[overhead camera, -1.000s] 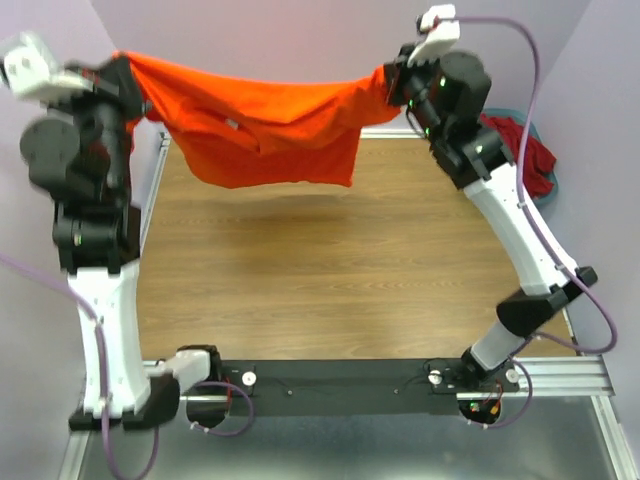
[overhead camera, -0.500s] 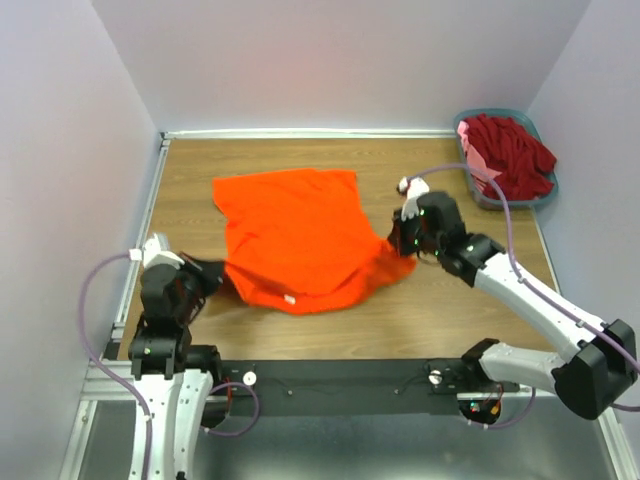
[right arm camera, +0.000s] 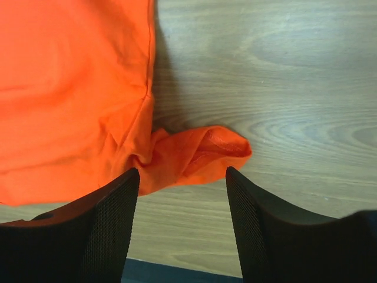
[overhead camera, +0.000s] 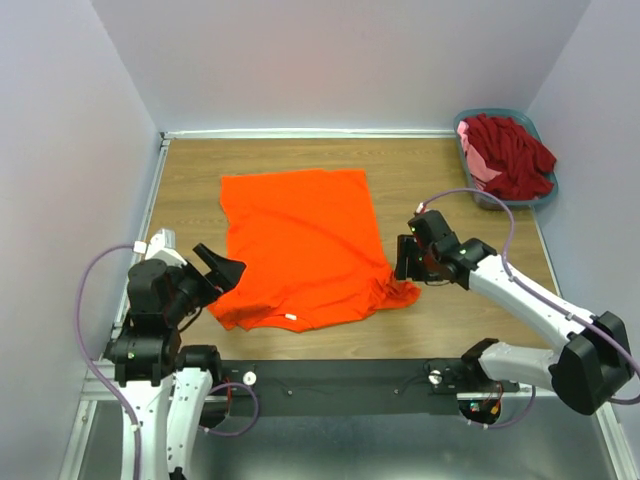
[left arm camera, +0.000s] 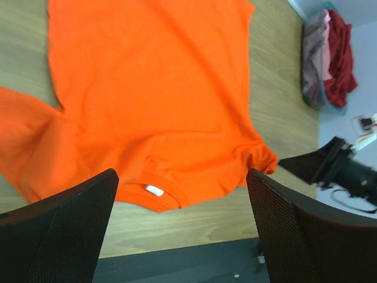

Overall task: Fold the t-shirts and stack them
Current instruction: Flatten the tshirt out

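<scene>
The bright orange t-shirt (overhead camera: 300, 245) lies spread flat on the wooden table, its collar and white label (overhead camera: 290, 320) towards the near edge. My left gripper (overhead camera: 222, 268) hovers open over the shirt's left sleeve, holding nothing. In the left wrist view the shirt (left arm camera: 153, 88) fills the table beyond the wide-apart fingers of the left gripper (left arm camera: 181, 194). My right gripper (overhead camera: 405, 258) is open just above the crumpled right sleeve (right arm camera: 200, 153). The right wrist view shows the right gripper (right arm camera: 181, 174) empty. Dark red and pink t-shirts (overhead camera: 510, 155) are heaped in the basket.
The grey-blue basket (overhead camera: 477, 195) stands at the back right corner, by the wall; it also shows in the left wrist view as the basket (left arm camera: 321, 59). A black rail (overhead camera: 330, 378) runs along the table's near edge. Purple walls close in the left, back and right.
The orange shirt, held stretched in the air between both grippers a second ago, was laid on the table. Both grippers have since opened and let go of the sleeves.
</scene>
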Motion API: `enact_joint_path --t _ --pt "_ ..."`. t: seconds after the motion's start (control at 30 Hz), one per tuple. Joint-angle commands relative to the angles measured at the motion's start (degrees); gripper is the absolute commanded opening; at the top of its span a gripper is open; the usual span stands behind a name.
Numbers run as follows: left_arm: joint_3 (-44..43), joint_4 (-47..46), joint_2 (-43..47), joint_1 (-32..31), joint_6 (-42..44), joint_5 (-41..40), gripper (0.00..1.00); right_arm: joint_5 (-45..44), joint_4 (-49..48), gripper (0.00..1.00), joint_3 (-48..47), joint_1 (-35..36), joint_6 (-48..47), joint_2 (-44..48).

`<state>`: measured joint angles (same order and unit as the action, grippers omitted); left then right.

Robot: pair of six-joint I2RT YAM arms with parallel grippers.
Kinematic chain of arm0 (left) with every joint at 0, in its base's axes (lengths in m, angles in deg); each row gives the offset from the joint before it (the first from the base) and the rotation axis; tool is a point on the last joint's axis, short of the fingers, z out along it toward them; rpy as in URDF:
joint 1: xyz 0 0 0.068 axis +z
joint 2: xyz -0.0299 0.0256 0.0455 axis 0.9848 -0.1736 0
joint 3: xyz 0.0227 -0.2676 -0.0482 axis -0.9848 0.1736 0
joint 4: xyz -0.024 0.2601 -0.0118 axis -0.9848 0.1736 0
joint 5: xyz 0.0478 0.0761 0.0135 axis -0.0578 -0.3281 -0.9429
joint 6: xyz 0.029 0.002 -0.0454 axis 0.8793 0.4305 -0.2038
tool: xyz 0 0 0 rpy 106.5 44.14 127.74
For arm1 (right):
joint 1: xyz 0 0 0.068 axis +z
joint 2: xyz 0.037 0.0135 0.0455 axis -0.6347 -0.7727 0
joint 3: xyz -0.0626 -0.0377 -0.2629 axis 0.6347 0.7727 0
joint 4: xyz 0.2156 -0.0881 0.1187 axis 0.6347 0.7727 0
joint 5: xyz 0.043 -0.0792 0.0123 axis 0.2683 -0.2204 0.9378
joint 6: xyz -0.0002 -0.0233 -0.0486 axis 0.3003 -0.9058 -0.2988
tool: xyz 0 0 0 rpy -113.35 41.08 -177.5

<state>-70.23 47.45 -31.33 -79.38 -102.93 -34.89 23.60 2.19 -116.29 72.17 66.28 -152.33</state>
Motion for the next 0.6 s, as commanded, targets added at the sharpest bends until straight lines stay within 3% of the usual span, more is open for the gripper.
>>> enact_joint_path --t 0.0,0.17,0.23,0.3,0.43,0.57 --pt "-11.2 3.1 -5.6 -0.2 11.5 -5.0 0.99 -2.9 4.7 0.69 -4.7 -0.2 3.8 2.6" --pt "-15.5 -7.7 -18.3 -0.3 15.1 -6.6 0.92 1.5 4.7 0.66 -2.0 0.0 8.5 6.2" --pt "-13.9 -13.0 -22.2 -0.4 15.4 -5.0 0.81 3.6 4.3 0.64 -0.9 -0.1 9.4 7.0" --pt "-13.5 -20.2 -29.6 -2.1 16.4 -5.3 0.78 6.8 3.3 0.62 0.0 0.3 9.3 7.3" --pt "-19.8 -26.6 -48.9 -6.9 20.5 -10.8 0.68 13.4 0.5 0.48 1.9 1.1 8.7 6.6" --pt "-26.0 -33.5 -63.3 -9.4 21.2 -13.4 0.56 18.7 -3.6 0.47 4.6 1.5 9.7 3.2"
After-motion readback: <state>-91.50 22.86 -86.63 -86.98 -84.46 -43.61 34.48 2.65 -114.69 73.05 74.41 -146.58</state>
